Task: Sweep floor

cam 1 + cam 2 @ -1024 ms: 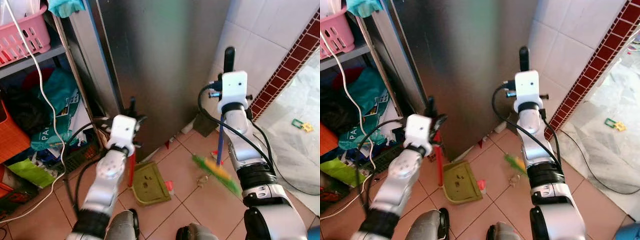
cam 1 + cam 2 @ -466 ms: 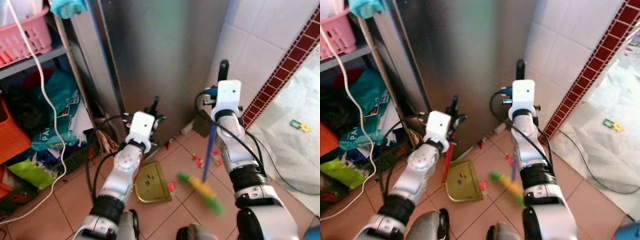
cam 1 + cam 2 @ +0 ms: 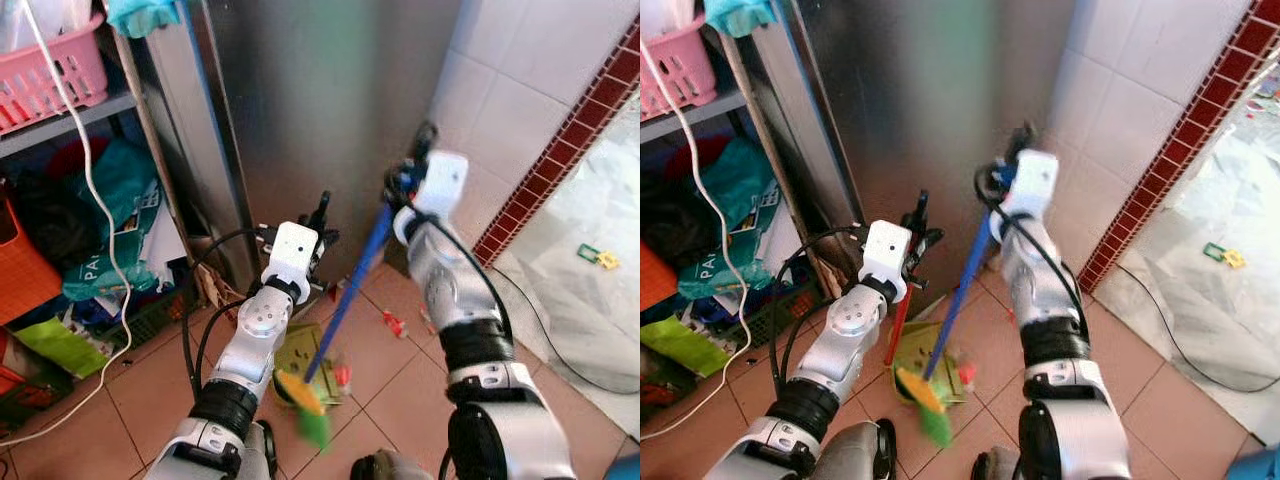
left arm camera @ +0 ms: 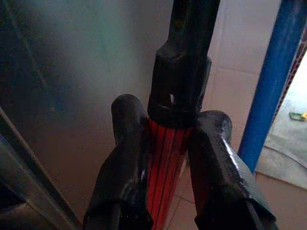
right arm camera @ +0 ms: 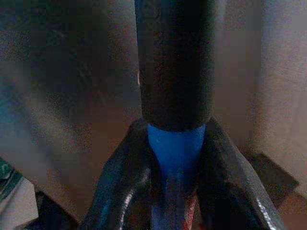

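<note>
My right gripper [image 3: 412, 172] is shut on the blue handle of a broom [image 3: 350, 290]. The handle slants down to the left, and its green and yellow bristles [image 3: 305, 405] are blurred over the near edge of the green dustpan [image 3: 296, 355]. My left gripper [image 3: 318, 222] is shut on the dustpan's upright red handle [image 4: 165, 163], just below its black cap [image 4: 184, 72]. The dustpan rests on the tan tile floor [image 3: 400, 370] in front of the steel cabinet. A small red scrap [image 3: 392, 323] lies on the tiles to the right of the pan.
A tall steel cabinet [image 3: 320, 110] stands straight ahead, a white tiled wall [image 3: 530, 90] with a red tile band to its right. On the left are shelves with a pink basket [image 3: 55, 70], bags and a white cable [image 3: 95, 230]. A marble step [image 3: 590, 290] lies at the right.
The right gripper tilted the broom and swung its bristles leftward across the tiles to the dustpan. The left gripper moved right with the dustpan handle and now holds steady.
</note>
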Robot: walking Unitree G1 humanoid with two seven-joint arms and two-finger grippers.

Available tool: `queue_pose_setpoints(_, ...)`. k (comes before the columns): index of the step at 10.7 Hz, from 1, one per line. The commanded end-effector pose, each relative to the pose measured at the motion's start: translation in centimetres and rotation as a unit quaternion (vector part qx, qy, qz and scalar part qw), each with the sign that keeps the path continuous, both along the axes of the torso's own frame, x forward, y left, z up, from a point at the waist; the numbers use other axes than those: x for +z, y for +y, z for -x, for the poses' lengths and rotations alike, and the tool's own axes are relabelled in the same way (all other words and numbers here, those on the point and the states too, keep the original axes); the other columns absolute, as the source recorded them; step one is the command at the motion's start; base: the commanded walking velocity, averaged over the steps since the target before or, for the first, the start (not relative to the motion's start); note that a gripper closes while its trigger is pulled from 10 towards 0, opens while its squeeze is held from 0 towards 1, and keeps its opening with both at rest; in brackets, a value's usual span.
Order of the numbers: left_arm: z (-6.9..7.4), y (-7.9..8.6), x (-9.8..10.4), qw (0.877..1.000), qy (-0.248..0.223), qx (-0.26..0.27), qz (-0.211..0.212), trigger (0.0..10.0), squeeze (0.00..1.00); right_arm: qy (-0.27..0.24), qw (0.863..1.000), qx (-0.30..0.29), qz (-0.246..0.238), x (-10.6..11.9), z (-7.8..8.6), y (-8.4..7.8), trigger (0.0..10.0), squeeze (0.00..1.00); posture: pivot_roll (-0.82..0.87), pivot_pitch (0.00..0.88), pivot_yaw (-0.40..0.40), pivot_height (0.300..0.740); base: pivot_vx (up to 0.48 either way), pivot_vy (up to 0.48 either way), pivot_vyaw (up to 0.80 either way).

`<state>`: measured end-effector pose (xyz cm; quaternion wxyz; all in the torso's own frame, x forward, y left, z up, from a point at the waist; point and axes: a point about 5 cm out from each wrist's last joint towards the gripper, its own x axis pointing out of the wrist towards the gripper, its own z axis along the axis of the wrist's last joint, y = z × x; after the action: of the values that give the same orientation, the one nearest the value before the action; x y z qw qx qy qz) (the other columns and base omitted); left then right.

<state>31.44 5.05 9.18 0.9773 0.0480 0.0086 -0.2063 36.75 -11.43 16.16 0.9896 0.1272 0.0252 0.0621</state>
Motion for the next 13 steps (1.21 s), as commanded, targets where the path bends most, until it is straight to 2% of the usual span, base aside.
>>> queue_pose_setpoints(1,0.9,-0.9,-2.1,0.998,0.064,-0.022,0.016,10.0,0.00,-0.064,0.998,0.022,-0.007,3.0,-0.3,0.7,10.0,0.00,-0.01,0.072,-0.044,0.740,0.000,0.000,0.00)
queue_pose_setpoints(2,1.1,-2.0,-2.2,0.995,0.076,-0.065,0.028,10.0,0.00,-0.133,0.988,0.025,0.078,4.9,-0.3,0.4,10.0,0.00,-0.02,0.068,-0.040,0.740,0.000,0.000,0.00)
queue_pose_setpoints(3,1.4,-2.9,-2.4,0.991,0.086,-0.100,0.023,10.0,0.00,-0.185,0.972,0.014,0.146,6.3,-0.2,-0.1,10.0,0.00,-0.02,0.065,-0.036,0.740,0.000,0.000,0.00)
queue_pose_setpoints(4,1.4,-3.4,-2.1,0.990,0.077,-0.117,0.012,10.0,0.00,-0.225,0.958,0.007,0.176,7.4,0.0,-0.6,10.0,0.00,-0.02,0.063,-0.032,0.740,0.000,0.000,0.00)
queue_pose_setpoints(5,1.1,-3.6,-1.4,0.990,0.060,-0.124,0.004,10.0,0.00,-0.241,0.947,-0.018,0.211,7.8,0.1,-1.4,10.0,0.00,-0.02,0.061,-0.029,0.740,0.000,0.000,0.00)
queue_pose_setpoints(7,0.7,-3.6,0.2,0.991,0.033,-0.131,0.025,10.0,0.00,-0.231,0.935,-0.065,0.262,6.8,0.1,-3.0,10.0,0.00,-0.01,0.057,-0.025,0.740,0.000,0.000,0.00)
queue_pose_setpoints(9,0.8,-3.7,1.1,0.990,0.010,-0.139,0.020,10.0,0.00,-0.222,0.922,-0.101,0.301,6.1,0.0,-3.8,10.0,0.00,-0.01,0.058,-0.020,0.740,0.000,0.000,0.00)
queue_pose_setpoints(10,0.6,-3.3,2.1,0.990,-0.015,-0.137,0.012,10.0,0.00,-0.226,0.915,-0.110,0.315,6.0,0.0,-4.1,10.0,0.00,-0.01,0.056,-0.021,0.740,0.000,0.000,0.00)
queue_pose_setpoints(11,0.1,-2.5,3.8,0.991,-0.054,-0.123,0.006,10.0,0.00,-0.232,0.908,-0.124,0.326,6.1,0.0,-4.5,10.0,0.00,0.00,0.054,-0.021,0.740,0.000,0.000,0.00)
queue_pose_setpoints(12,-0.3,-1.5,5.1,0.991,-0.079,-0.112,-0.003,10.0,0.00,-0.243,0.895,-0.139,0.348,6.4,0.0,-4.9,10.0,0.00,0.00,0.051,-0.021,0.740,0.000,0.000,0.00)
queue_pose_setpoints(13,-0.4,-0.9,5.6,0.990,-0.090,-0.109,-0.014,10.0,0.00,-0.240,0.891,-0.149,0.354,6.4,-0.1,-5.1,10.0,0.00,0.01,0.050,-0.020,0.740,0.000,0.000,0.00)
